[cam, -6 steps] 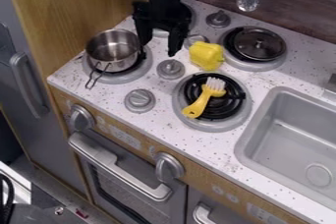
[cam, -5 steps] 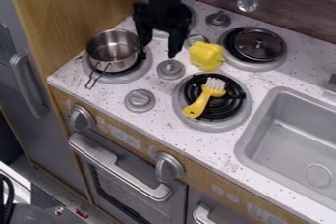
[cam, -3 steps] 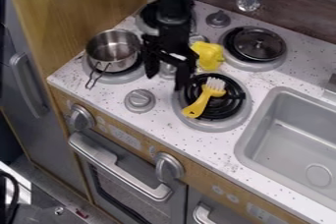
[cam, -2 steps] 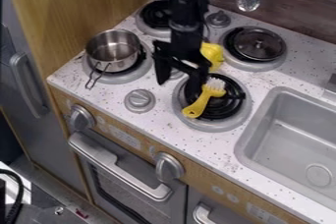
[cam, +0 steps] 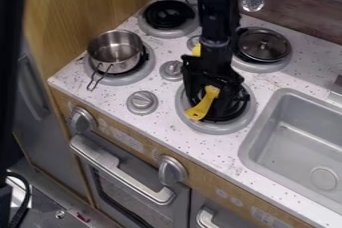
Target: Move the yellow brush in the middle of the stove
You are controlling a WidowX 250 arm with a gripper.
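One brush (cam: 202,106) slants below spread fingers (cam: 191,84)

At left, a pot (cam: 115,54) sits on one burner (cam: 146,67). Rightward, the brush lies on another burner (cam: 217,129), handle end lower left, long axis climbing steeply to upper right, under the gripper (cam: 210,105). Farther right: the sink (cam: 248,144).

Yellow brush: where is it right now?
In the camera view, the yellow brush lies on the front-right black coil burner, left of the grey sink, under the black claw.
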